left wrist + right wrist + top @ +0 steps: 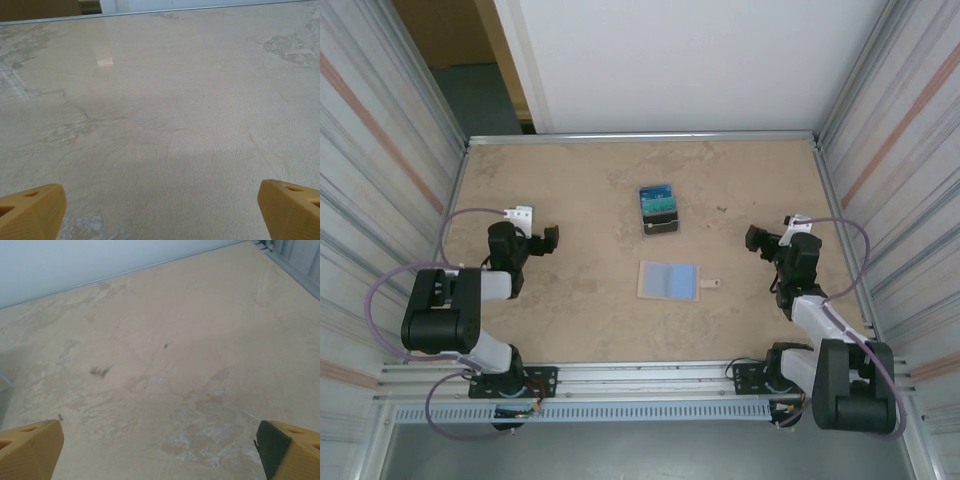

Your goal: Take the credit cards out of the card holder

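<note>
Two arms flank a dark card holder (659, 224) resting mid-worktop (570, 170), with teal credit cards (657, 197) tiered in its slots and none lifted clear. The left gripper (549, 240) sits to the holder's left and the right gripper (758, 239) to its right. Both are a little nearer the bases than the holder and well apart from it, the right perhaps marginally closer. Both wrist cameras show jaws spread wide over bare surface, pinching nothing. The cards' long edges run roughly side to side, so either arm would likely have to swing inward to reach them. Just on the holder's near side lies a pale blue flat rectangle (668, 280), too indistinct to identify.
</note>
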